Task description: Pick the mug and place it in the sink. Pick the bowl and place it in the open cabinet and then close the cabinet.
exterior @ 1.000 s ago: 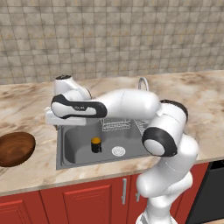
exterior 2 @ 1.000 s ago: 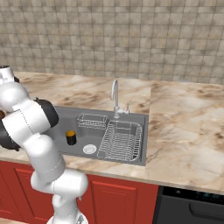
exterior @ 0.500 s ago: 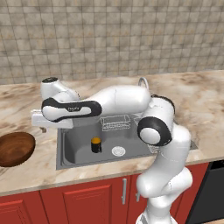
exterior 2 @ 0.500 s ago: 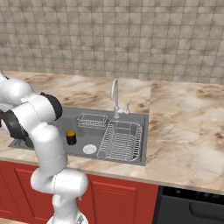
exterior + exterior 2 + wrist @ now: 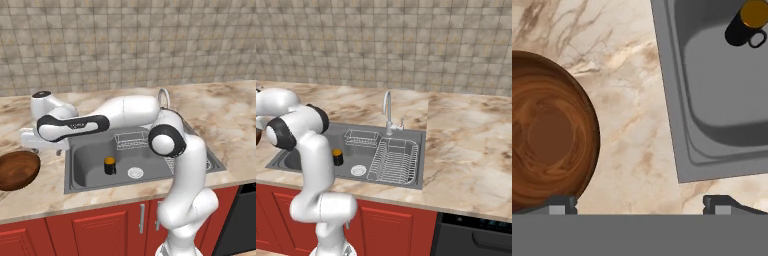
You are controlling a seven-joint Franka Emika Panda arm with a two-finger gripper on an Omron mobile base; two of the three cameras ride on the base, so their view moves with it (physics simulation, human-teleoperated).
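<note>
Over the last second I have swung my arm away from the sink [image 5: 80, 172] toward nine o'clock, so my hand has left the basin and now hangs over the marble counter [image 5: 637, 125] between the sink's left edge and the bowl [image 5: 17, 170]. I take that to mean the mug [image 5: 109, 165] is done with: it stands upright on the sink floor, dark with an orange top, at about one o'clock in my hand view, and the bowl is my next job. My forearm lies nearly level, stretched left across the basin, wrist turned down. My gripper [image 5: 639, 202] is spread as wide as it goes and holds nothing; the bowl sits at nine o'clock of it, just under the left fingertip, not yet centred
</note>
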